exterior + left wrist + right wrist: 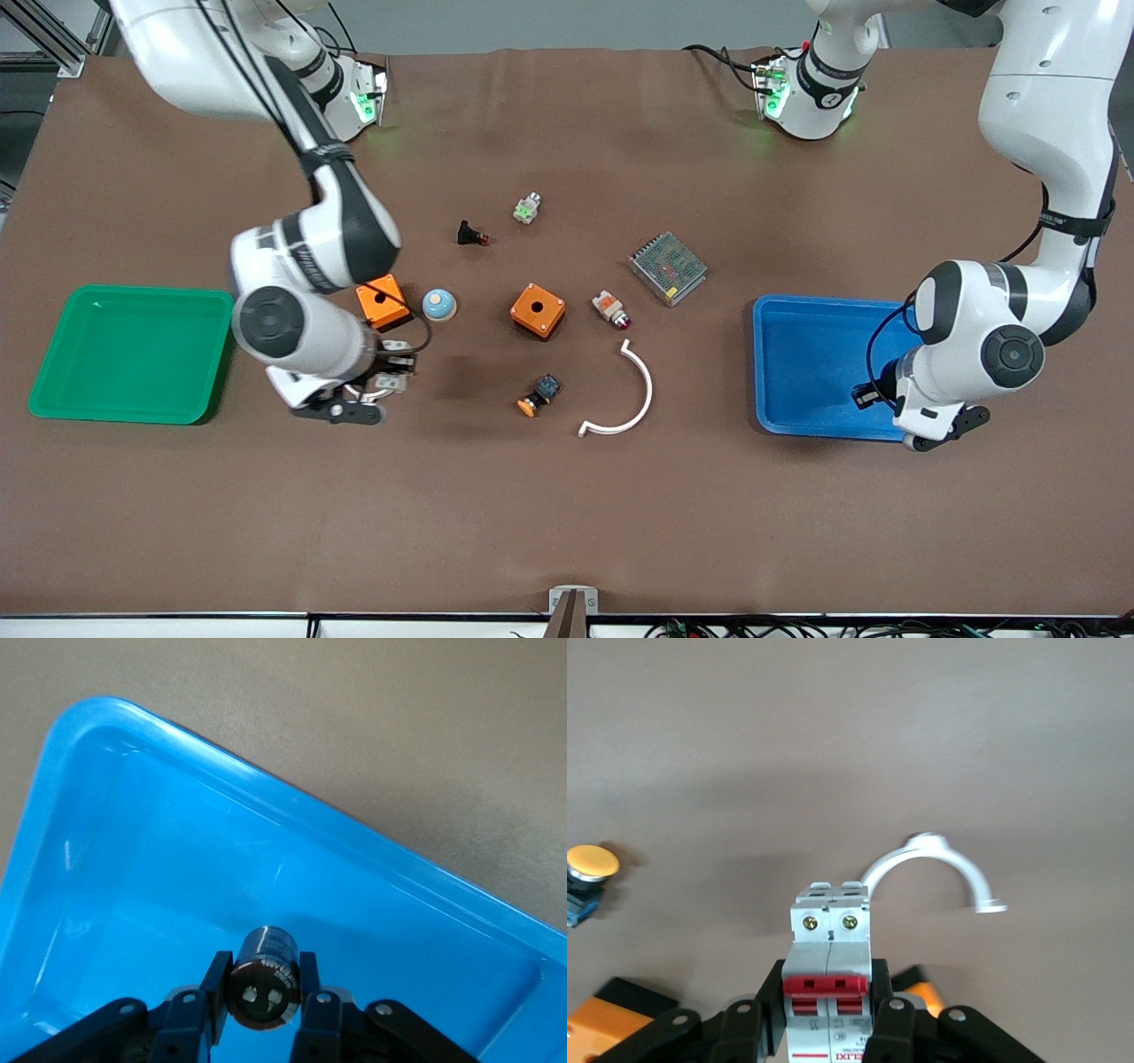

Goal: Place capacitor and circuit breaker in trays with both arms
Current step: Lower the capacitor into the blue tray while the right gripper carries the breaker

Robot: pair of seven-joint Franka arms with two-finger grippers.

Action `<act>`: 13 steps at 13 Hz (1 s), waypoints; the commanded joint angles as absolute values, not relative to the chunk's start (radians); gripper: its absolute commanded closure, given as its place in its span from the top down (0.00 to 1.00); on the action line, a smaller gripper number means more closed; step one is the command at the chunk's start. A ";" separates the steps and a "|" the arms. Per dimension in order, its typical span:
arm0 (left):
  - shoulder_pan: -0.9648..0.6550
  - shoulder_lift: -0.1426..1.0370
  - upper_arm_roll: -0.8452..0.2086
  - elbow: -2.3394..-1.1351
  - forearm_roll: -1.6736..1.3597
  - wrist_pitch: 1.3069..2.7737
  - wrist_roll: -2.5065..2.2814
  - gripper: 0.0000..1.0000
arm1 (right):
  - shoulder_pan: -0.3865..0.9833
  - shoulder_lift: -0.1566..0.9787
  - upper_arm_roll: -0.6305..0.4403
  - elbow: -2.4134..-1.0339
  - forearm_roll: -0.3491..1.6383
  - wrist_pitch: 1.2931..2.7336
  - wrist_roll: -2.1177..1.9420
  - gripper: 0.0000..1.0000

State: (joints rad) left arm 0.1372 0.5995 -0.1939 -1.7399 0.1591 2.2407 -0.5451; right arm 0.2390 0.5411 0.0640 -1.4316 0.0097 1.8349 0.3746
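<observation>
My left gripper point(873, 396) is shut on the capacitor point(264, 979), a small black cylinder gripped by its sides. It hangs low over the blue tray point(797, 354), above the tray corner at the left arm's end; the tray floor point(177, 859) fills only part of the left wrist view. My right gripper point(390, 379) is shut on the circuit breaker point(830, 948), a white-grey block with red levers, held over bare table between the green tray point(133, 354) and an orange box point(381, 301). The breaker point(388, 381) barely shows in the front view.
Mid-table lie a second orange box point(538, 310), a blue-domed part point(438, 305), an orange-capped button point(539, 396), a white curved clip point(625, 399), a white-and-orange part with red tip point(611, 309), a mesh-covered metal box point(668, 267), a black red-tipped part point(471, 234) and a small green-white part point(527, 208).
</observation>
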 commanded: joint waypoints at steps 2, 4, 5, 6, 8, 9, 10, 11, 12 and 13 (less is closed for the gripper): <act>0.146 0.581 -0.201 -1.808 0.167 2.298 -0.534 0.20 | 0.072 0.532 0.081 -1.376 -0.014 1.727 0.134 0.05; 0.149 0.577 -0.204 -1.821 0.169 2.298 -0.520 0.54 | -0.041 0.525 0.083 -1.374 -0.035 1.723 -0.016 0.05; 0.146 0.572 -0.206 -1.822 0.169 2.298 -0.517 0.82 | -0.099 0.526 0.083 -1.374 -0.040 1.723 -0.102 0.05; 0.150 0.565 -0.207 -1.822 0.170 2.296 -0.514 1.00 | -0.144 0.528 0.083 -1.374 -0.041 1.723 -0.168 0.05; 0.146 0.537 -0.210 -1.819 0.169 2.286 -0.505 1.00 | -0.219 0.528 0.081 -1.374 -0.075 1.726 -0.263 0.05; 0.144 0.502 -0.210 -1.818 0.169 2.272 -0.502 1.00 | -0.247 0.531 0.083 -1.373 -0.106 1.733 -0.291 0.05; 0.141 0.467 -0.212 -1.812 0.169 2.248 -0.496 1.00 | -0.271 0.534 0.081 -1.365 -0.120 1.735 -0.310 0.05; 0.146 0.416 -0.212 -1.809 0.169 2.217 -0.473 1.00 | -0.296 0.537 0.081 -1.353 -0.123 1.741 -0.330 0.05; 0.149 0.375 -0.212 -1.792 0.167 2.203 -0.427 1.00 | -0.323 0.548 0.081 -1.347 -0.136 1.761 -0.353 0.05; 0.152 0.335 -0.210 -1.772 0.166 2.182 -0.363 1.00 | -0.349 0.555 0.081 -1.347 -0.156 1.800 -0.370 0.05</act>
State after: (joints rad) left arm 0.1381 0.4343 -0.2054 -1.7719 0.1607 2.2336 -0.4457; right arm -0.2988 0.5343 0.0582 -1.3791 -0.1124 1.7720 -0.3350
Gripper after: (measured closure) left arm 0.000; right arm 0.599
